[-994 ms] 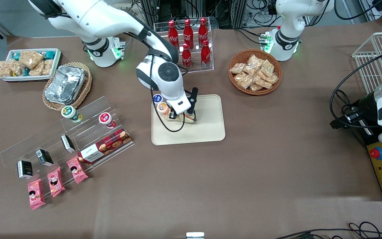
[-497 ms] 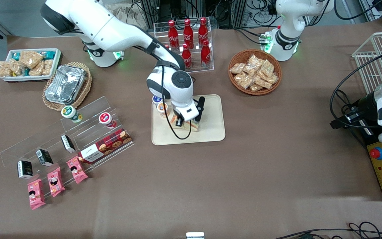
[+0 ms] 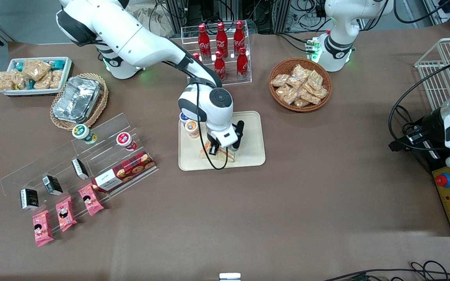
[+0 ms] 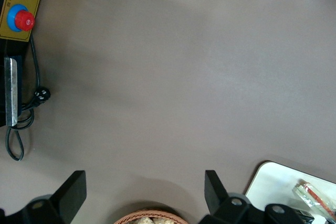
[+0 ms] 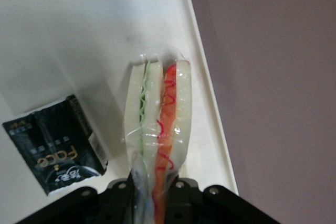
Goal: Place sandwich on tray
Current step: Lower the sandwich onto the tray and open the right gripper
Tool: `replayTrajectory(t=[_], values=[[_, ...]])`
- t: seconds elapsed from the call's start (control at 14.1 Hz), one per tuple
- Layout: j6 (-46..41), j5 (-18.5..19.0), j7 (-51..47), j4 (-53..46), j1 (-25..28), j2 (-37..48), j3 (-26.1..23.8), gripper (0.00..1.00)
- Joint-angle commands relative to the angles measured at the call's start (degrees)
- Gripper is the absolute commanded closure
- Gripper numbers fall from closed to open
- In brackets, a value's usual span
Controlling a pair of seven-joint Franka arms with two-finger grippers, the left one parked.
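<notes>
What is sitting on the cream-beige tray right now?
On the cream-beige rectangular tray: two small round lidded cups, a black packet, and the clear-wrapped white-bread sandwich wedge, gripped by the right arm's hand. The arm covers the tray's middle from the front.

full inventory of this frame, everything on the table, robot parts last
sandwich: 1, white bread with red and green filling, clear wrap, in the gripper over the tray
tray: 1, cream, mid-table
black packet: 1, on the tray beside the sandwich
cups: 2 on the tray, orange lid and blue lid
cola bottles: 6, red, in a clear rack
brown basket: 1, full of tan snack packets
foil container: 1, silver, in a woven basket
white bin: 1, holding snack packets
acrylic stand: 1, clear, with 2 cups, 3 black boxes, 1 red biscuit box
pink packets: 3, on the stand's front step
wire basket: 1, white, parked arm's end
gripper: 1, shut on the sandwich
</notes>
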State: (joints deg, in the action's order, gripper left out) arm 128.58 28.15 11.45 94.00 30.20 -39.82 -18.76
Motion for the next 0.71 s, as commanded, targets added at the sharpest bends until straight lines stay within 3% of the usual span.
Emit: replayTrajectory(t=[0.0, 0.14, 0.5, 0.64], values=[[-1.0, 2.1, -1.3, -2.8, 0.9, -1.8, 0.5, 0.0], [-1.8, 2.0, -1.3, -2.8, 0.9, -1.1, 0.5, 0.01], [-14.7, 1.0, -7.3, -2.7, 1.8, 6.9, 0.1, 0.01], [-20.1, -1.9, -9.2, -2.7, 1.7, 11.5, 0.2, 0.0]])
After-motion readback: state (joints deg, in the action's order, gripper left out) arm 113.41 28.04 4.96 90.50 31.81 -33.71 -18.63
